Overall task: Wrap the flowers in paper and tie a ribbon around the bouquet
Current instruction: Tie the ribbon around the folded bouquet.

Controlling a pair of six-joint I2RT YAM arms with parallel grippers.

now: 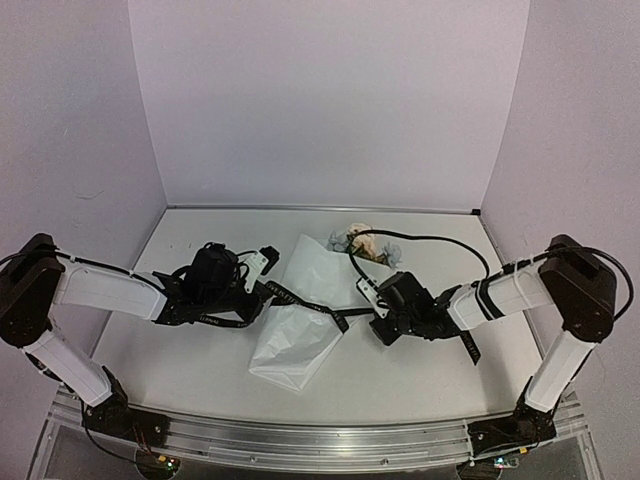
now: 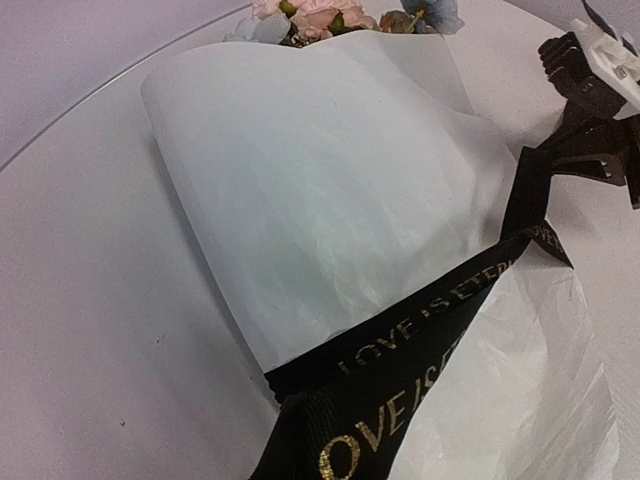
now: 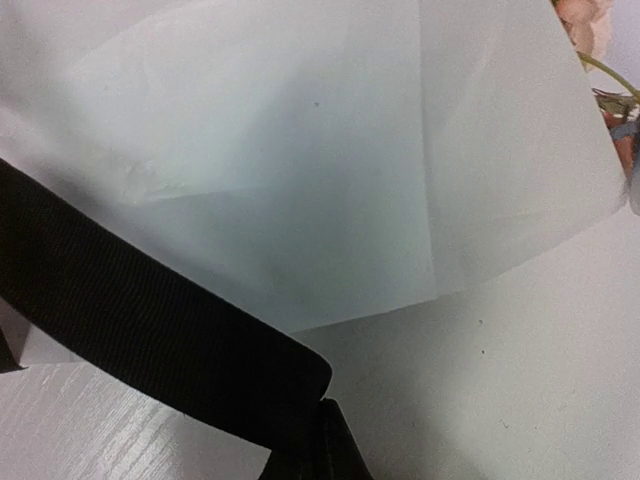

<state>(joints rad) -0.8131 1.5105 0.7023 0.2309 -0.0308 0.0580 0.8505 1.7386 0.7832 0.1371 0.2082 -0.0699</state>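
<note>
Ribbon [image 2: 400,395] across paper [image 2: 320,190] around flowers [image 2: 310,15], tight in left tool [image 1: 268,285], right tool [image 1: 372,312]

We see white paper [image 2: 300,200], a black ribbon [image 2: 420,350] with gold lettering, peach and pale blue flowers [image 2: 320,15], on a white counter [image 2: 90,300].

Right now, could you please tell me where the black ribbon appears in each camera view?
Top external: the ribbon runs slantwise across the white paper near the picture's centre.
Left wrist: from bottom centre up to the right, gold lettering showing.
Right wrist: a plain black band from the left edge down to bottom centre.
Shared landmark: the white paper, which meets the ribbon in every view.
</note>
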